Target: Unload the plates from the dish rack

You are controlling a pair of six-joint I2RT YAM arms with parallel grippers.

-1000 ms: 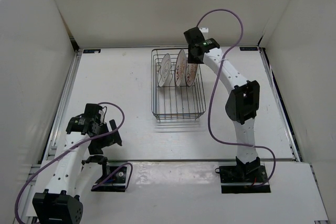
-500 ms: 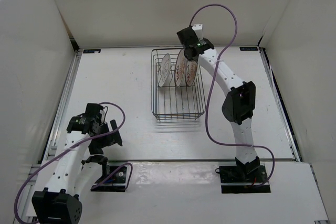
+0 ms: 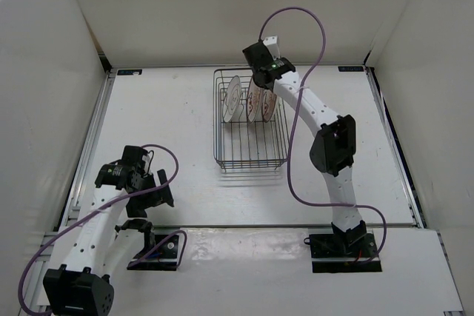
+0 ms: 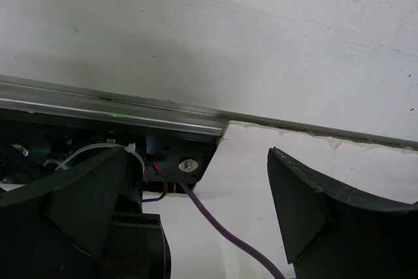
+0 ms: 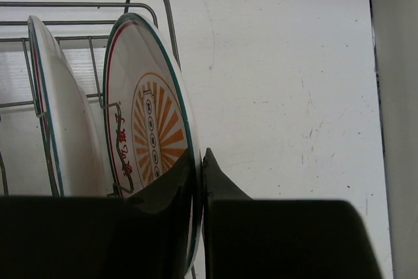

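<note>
The dish rack (image 3: pixel 252 149) of dark wire stands at the back middle of the table, and three plates stand upright in its far end. The left plate (image 3: pixel 232 98) has grey rings, and two more (image 3: pixel 268 106) stand to its right. My right gripper (image 3: pixel 258 78) hangs over the right-hand ones. In the right wrist view its jaws (image 5: pixel 200 168) are shut on the rim of the plate with an orange sunburst centre (image 5: pixel 147 129), which stands beside the rack wire (image 5: pixel 168 24). Another plate (image 5: pixel 62 122) stands left of it. My left gripper (image 3: pixel 154 192) is open near its base, holding nothing (image 4: pixel 199 207).
White walls close in the table on three sides. An aluminium rail (image 4: pixel 117 112) and a purple cable (image 4: pixel 222 227) lie under the left gripper. Bare table (image 5: pixel 294 96) lies to the right of the rack.
My right gripper has stayed over the rack's far end and its jaws have closed onto the plate's rim. The left arm has not moved.
</note>
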